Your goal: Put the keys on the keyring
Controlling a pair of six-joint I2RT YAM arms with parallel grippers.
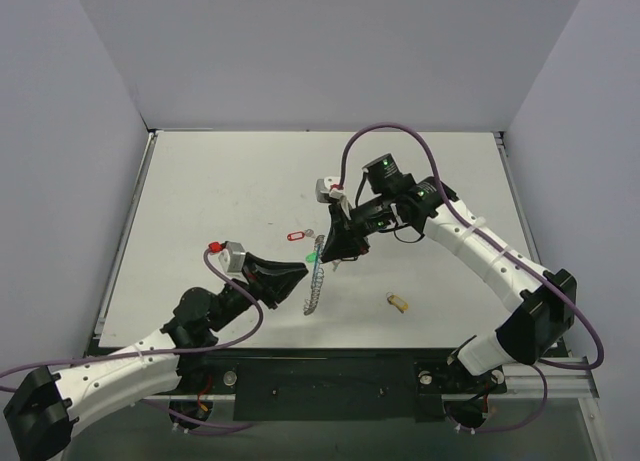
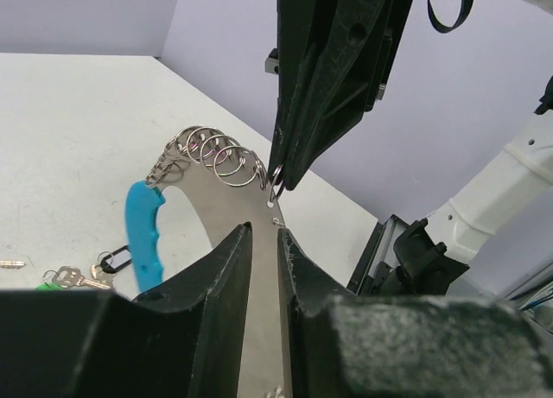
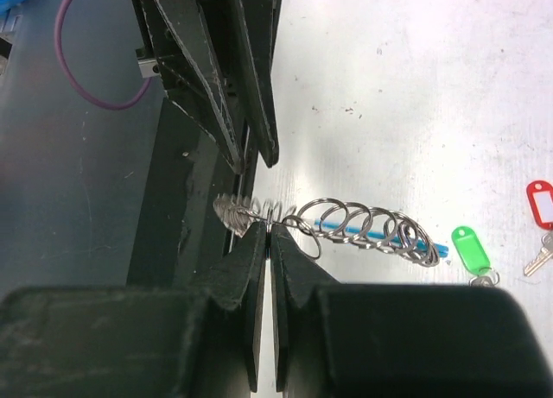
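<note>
we note: left claw (image 2: 262,234) empty, part open, just short of keyring (image 2: 216,156); right claw (image 3: 266,234) clenched on its coil end. green key (image 3: 471,247), red key (image 3: 540,204) on desk (image 1: 220,181) near it; yellow key (image 1: 398,302) well apart.

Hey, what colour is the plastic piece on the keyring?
Bright blue; the segment on the keyring shows best in the left wrist view.

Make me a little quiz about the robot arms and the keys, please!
1. True or false: the left gripper and the right gripper are both pinching the keyring.
2. The keyring's plastic piece is: A blue, B pink, C orange?
3. Fill in: the key tag lying closest to the keyring is coloured ____.
Key: 1 false; 2 A; 3 green, the green tag.
</note>
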